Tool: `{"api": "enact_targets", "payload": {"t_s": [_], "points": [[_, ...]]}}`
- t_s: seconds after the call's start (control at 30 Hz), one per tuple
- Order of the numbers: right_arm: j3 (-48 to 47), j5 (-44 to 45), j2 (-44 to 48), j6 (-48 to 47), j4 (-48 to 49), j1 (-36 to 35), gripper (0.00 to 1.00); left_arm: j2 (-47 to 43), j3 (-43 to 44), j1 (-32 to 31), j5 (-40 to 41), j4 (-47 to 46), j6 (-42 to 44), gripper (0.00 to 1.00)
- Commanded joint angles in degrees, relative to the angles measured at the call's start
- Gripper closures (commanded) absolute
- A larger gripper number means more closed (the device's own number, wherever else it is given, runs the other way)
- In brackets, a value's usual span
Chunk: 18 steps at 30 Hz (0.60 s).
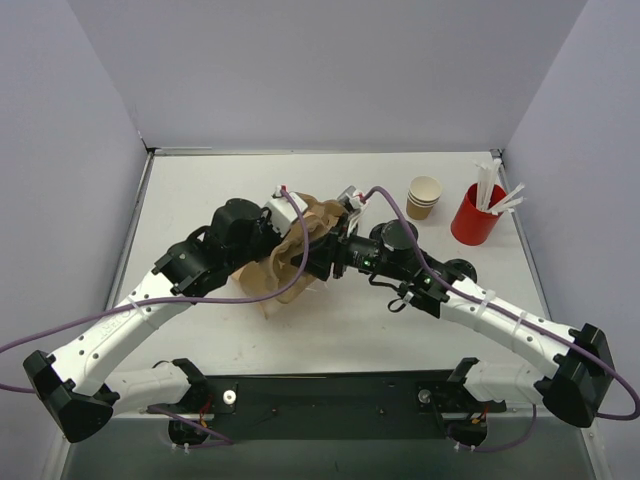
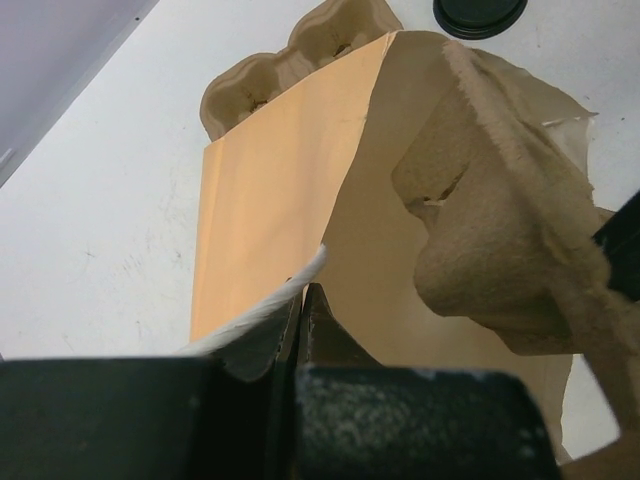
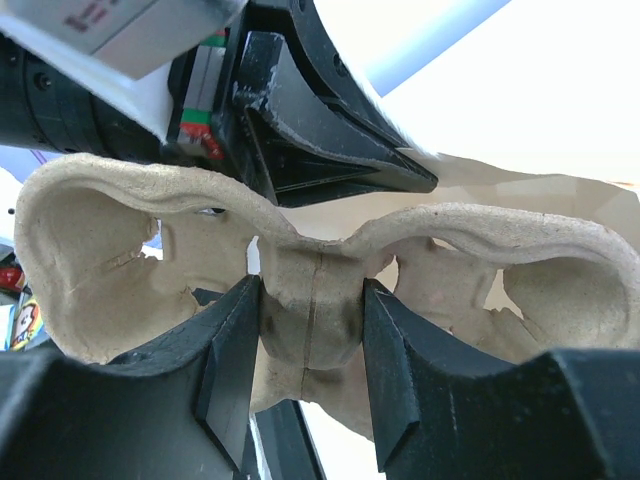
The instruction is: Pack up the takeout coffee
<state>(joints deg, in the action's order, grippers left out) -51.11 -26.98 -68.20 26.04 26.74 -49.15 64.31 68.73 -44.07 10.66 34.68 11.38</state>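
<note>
Brown moulded pulp sits clamped in my right hand (image 3: 310,330): both fingers press on the narrow ridge between two pockets of the pulp carrier (image 3: 480,250), which is tilted on edge. My left hand (image 2: 305,300) is closed tight, pinching the upper edge of the paper bag (image 2: 270,190), with a white strip beside the fingertips that I think is a handle, though the wrist view is too close to be sure. The carrier lies partly inside the bag's mouth, and two pockets of another carrier show past the bag's far end. Both hands meet over the middle of the table (image 1: 330,330). The takeout coffee cup (image 1: 424,197) stands upright near the far right corner, well apart from both hands, just beside the red cup (image 1: 474,220) holding white straws (image 1: 495,188).
</note>
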Motion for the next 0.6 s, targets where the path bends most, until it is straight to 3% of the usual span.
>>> {"api": "enact_targets", "payload": {"t_s": [0.0, 0.2, 0.57], "points": [[3.1, 1.2, 4.5, 2.9, 10.6, 0.4, 0.7, -0.5, 1.4, 1.0, -0.8, -2.0, -0.8, 1.0], [5.8, 5.8, 9.1, 3.8, 10.6, 1.8, 0.71, -0.8, 0.4, 1.3, -0.6, -2.4, -1.3, 1.0], [1.8, 3.8, 0.4, 5.0, 15.1, 0.8, 0.72, -0.9, 0.9, 1.5, -2.0, -2.8, -2.7, 1.0]]}}
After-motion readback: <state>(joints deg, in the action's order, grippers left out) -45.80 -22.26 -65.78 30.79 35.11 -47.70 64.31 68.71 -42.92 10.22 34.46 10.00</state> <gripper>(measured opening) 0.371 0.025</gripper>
